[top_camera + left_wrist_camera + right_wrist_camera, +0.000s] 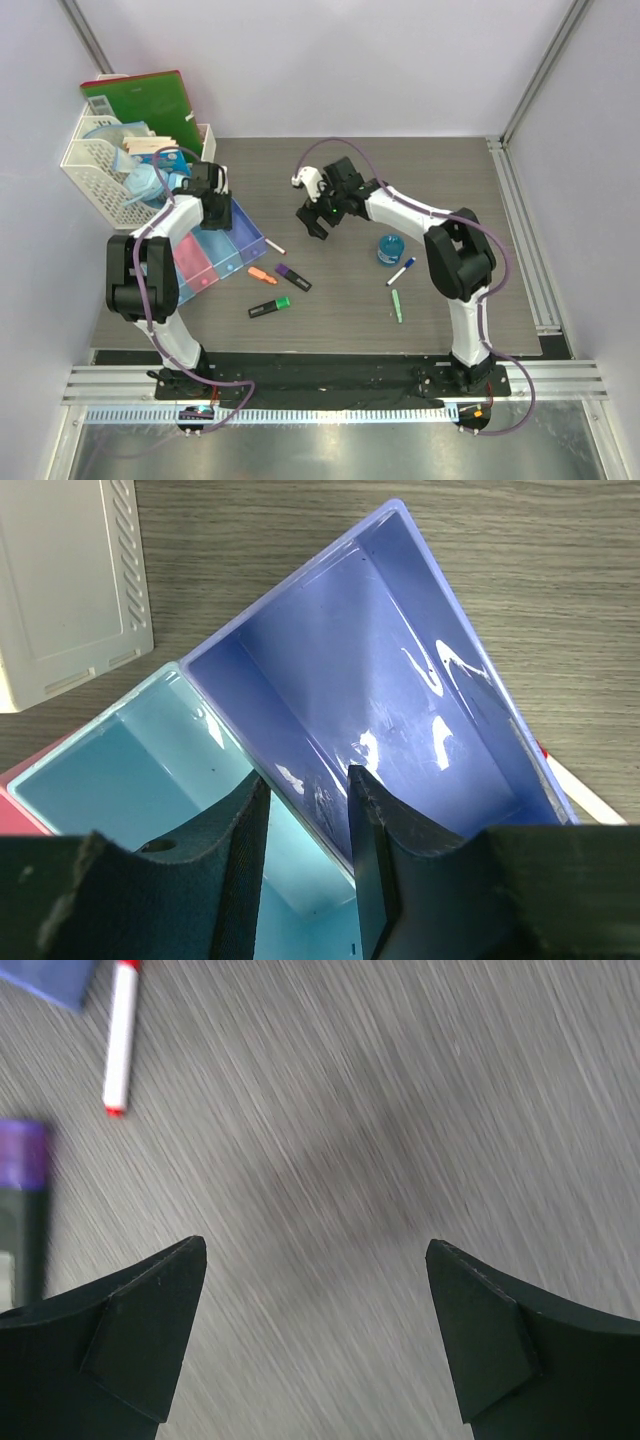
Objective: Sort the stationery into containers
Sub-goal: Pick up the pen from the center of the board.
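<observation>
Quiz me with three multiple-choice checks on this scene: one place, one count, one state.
1. Where is the round blue tape roll?
A) in the purple translucent plastic bin
B) on the grey wood-grain table
C) in the white lattice basket
2. How many highlighters lie on the table?
A) one
B) five
C) three
3. How is the right gripper?
A) open, empty
B) shut on the red-capped white marker
C) shut, empty
Answers: 1 B, it stands on bare tabletop; 2 C, orange highlighter, purple-black highlighter, green-black highlighter; 3 A, its fingers stand wide apart over bare table.
</observation>
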